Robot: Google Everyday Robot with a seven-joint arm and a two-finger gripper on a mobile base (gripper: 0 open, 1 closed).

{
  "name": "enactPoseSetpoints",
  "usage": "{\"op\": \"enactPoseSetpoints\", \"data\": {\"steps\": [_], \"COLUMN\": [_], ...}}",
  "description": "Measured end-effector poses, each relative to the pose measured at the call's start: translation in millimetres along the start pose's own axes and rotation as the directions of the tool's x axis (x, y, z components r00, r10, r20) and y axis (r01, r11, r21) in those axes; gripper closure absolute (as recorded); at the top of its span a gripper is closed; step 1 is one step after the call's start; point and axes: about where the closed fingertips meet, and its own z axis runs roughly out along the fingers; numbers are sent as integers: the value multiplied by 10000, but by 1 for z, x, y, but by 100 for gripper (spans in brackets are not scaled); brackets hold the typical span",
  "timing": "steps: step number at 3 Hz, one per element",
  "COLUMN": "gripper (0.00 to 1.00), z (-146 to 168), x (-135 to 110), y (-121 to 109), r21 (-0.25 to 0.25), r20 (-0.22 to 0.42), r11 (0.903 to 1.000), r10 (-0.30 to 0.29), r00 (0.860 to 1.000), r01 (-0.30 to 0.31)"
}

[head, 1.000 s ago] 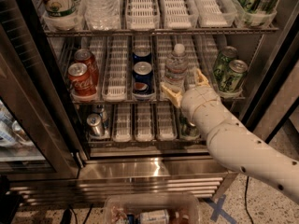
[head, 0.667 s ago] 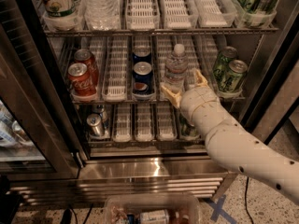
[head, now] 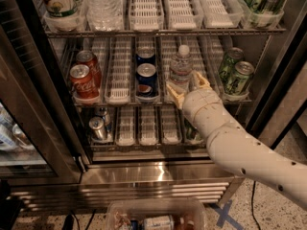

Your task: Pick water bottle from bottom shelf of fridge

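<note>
The water bottle [head: 181, 67], small, clear and ribbed with a white cap, stands upright in a white lane tray on the fridge [head: 158, 171] shelf, right of centre. My gripper [head: 188, 88] is at the bottle's base, at the front of that shelf. Its tan fingertips [head: 174, 97] are spread, one at the lower left of the bottle and one at its right. I cannot tell whether they touch it. The white arm reaches in from the lower right.
On the same shelf are Coke cans [head: 84, 77], Pepsi cans [head: 146, 74] and green cans [head: 236, 72]. Silver cans [head: 99, 126] sit on the shelf below. A wide clear bottle [head: 102, 5] stands above. The dark door frame [head: 33, 104] is left. A plastic bin [head: 156, 216] lies on the floor.
</note>
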Motion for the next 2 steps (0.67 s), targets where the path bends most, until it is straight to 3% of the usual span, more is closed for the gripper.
{"op": "enactPoseSetpoints", "data": {"steps": [2], "gripper": [37], "z": [23], "x": [6], "y": [10], "r21": [-79], "r20": [49], "r11": [9993], "r10": [364], "r00": [9993], "r01": [-364]}}
